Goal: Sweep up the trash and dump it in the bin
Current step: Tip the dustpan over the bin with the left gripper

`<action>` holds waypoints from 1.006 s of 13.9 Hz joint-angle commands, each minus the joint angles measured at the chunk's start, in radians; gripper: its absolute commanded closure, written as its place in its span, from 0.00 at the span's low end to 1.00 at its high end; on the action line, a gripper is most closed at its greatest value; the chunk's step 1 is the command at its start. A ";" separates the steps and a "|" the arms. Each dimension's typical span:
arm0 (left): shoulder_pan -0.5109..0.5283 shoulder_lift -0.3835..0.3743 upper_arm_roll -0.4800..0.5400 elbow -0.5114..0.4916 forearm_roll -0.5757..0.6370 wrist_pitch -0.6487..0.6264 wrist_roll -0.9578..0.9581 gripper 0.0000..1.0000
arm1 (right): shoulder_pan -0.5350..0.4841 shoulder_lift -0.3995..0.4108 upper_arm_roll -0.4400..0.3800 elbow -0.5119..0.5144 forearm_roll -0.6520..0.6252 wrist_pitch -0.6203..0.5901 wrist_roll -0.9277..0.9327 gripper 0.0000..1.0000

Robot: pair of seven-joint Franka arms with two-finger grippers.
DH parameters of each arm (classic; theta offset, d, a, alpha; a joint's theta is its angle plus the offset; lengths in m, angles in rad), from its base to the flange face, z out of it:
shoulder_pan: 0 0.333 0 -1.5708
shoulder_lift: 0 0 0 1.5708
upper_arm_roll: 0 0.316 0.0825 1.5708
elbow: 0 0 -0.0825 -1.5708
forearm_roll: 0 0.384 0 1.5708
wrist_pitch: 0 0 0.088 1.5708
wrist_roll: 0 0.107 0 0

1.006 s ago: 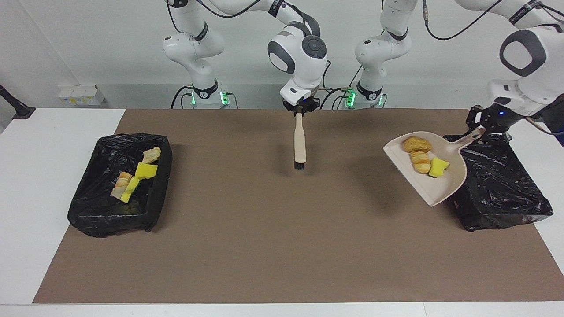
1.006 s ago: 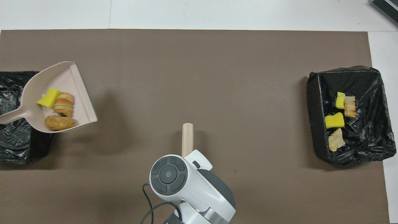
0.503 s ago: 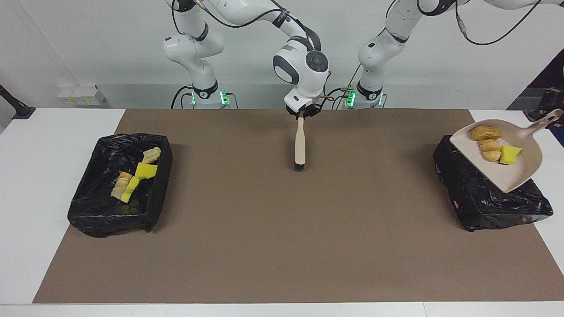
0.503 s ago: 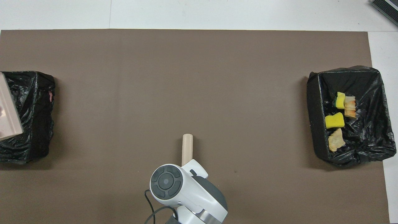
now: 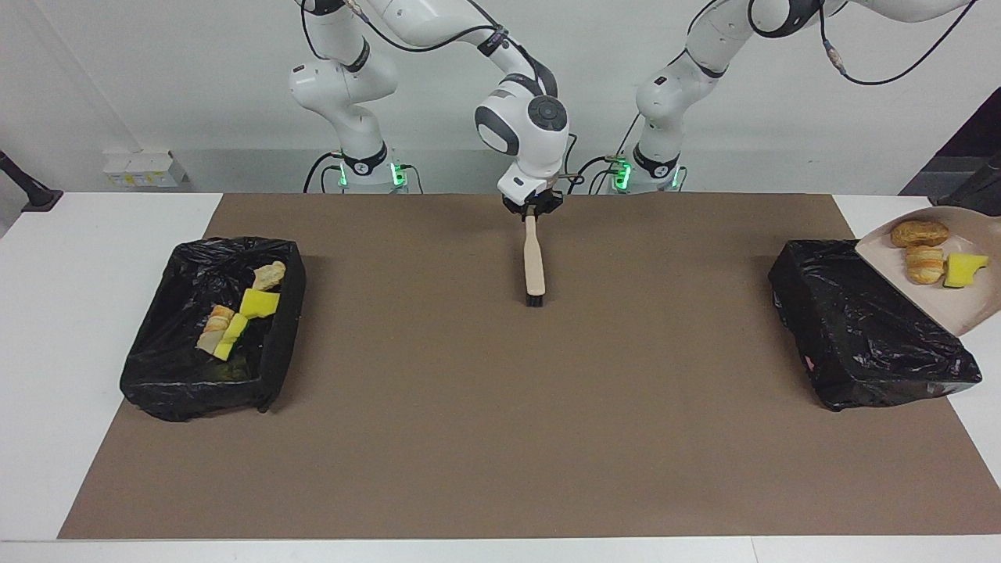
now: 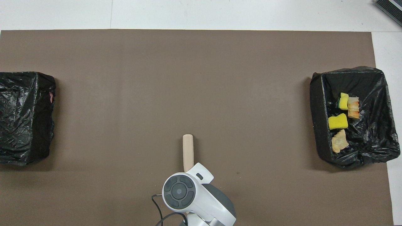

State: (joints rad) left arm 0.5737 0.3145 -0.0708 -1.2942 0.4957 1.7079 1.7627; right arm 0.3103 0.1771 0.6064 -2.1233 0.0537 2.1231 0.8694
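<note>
The beige dustpan (image 5: 950, 306) hangs in the air at the left arm's end of the table, over the outer edge of a black-lined bin (image 5: 860, 328), and is cut off by the frame edge. Trash lies on it: a brown lump (image 5: 920, 233), a striped bread piece (image 5: 924, 264) and a yellow sponge chunk (image 5: 963, 270). My left gripper is out of view, and so is the pan's handle. My right gripper (image 5: 532, 209) is shut on the beige brush (image 5: 534, 262) (image 6: 188, 150), bristles down over the mat's middle. The overhead view does not show the dustpan.
A second black-lined bin (image 5: 278, 344) (image 6: 317, 125) stands at the right arm's end, with several sponge and bread scraps (image 5: 258, 302) (image 6: 338, 121) in it. The bin at the left arm's end (image 6: 22, 116) shows only black liner. A brown mat (image 5: 500, 438) covers the table.
The dustpan with its trash has moved across the bin toward the left arm's end and left the overhead view; the left gripper has gone out of frame. The right arm shifted slightly with the brush.
</note>
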 commanded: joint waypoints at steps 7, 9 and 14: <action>-0.167 -0.187 0.011 -0.332 0.285 0.107 -0.196 1.00 | -0.037 -0.014 0.003 -0.034 0.043 0.026 -0.035 0.93; -0.172 -0.187 0.009 -0.329 0.322 0.113 -0.207 1.00 | -0.037 -0.011 0.003 -0.032 0.043 0.029 -0.036 0.87; -0.173 -0.189 -0.004 -0.249 0.322 0.110 -0.200 1.00 | -0.036 -0.008 0.003 -0.027 0.043 0.057 -0.049 0.65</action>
State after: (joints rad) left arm 0.4096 0.1485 -0.0742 -1.5600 0.8074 1.8118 1.5714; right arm 0.2898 0.1783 0.6049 -2.1289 0.0655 2.1438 0.8497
